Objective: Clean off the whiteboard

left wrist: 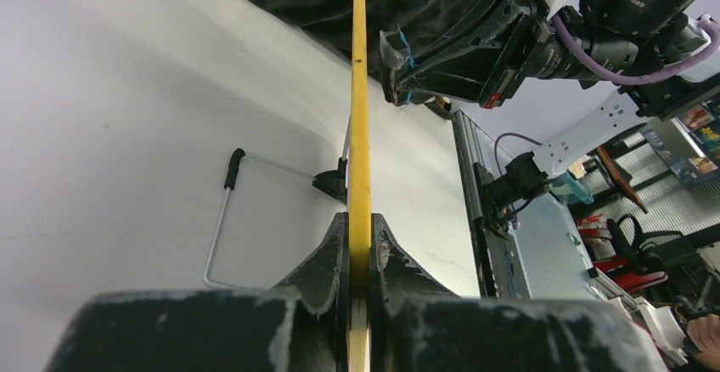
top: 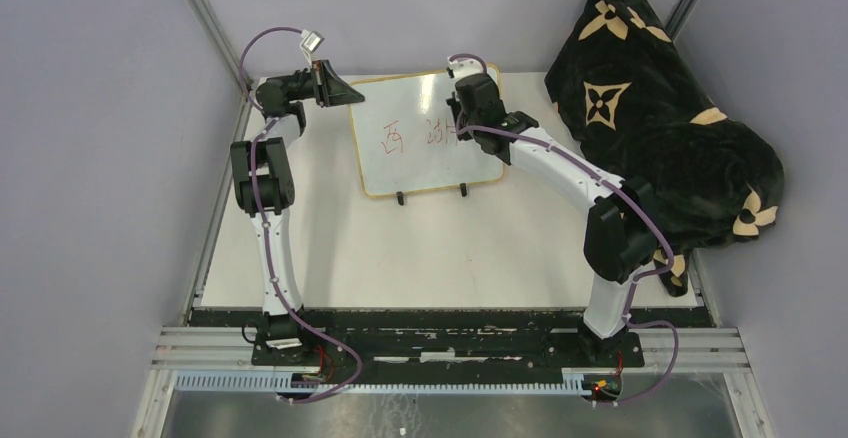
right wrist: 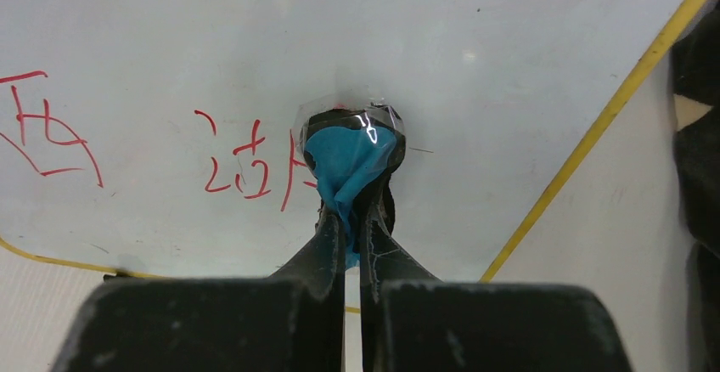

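1. The whiteboard (top: 425, 163) sits at the far middle of the table (top: 420, 258). Its thin yellow frame runs all round it, and two small black feet (top: 400, 198) show at its near edge.
2. Two groups of red characters (top: 395, 138) are written across the middle of the board. In the right wrist view, one group (right wrist: 51, 126) is on the left and the other (right wrist: 246, 164) is near the centre.
3. The left gripper (top: 345, 93) is at the board's far left corner. Its wrist view shows it (left wrist: 359, 232) clenched on the whiteboard (left wrist: 359, 92), with the yellow frame pinched edge-on between the two black fingers (left wrist: 327, 257).
4. In the same view, a thin wire leg (left wrist: 222, 219) with a black tip reaches out from the board's frame over the table top.
5. The right gripper (top: 462, 123) is over the board's right half. It (right wrist: 350, 219) is clenched on a blue wad (right wrist: 344, 164) that has clear film around its front.
6. The wad is just in front of the whiteboard (right wrist: 170, 32) just to the right of the second group of characters, nearly touching the last red stroke.
7. A black blanket (top: 650, 108) with tan flower patterns is heaped at the table's far right, close to the board's right edge.
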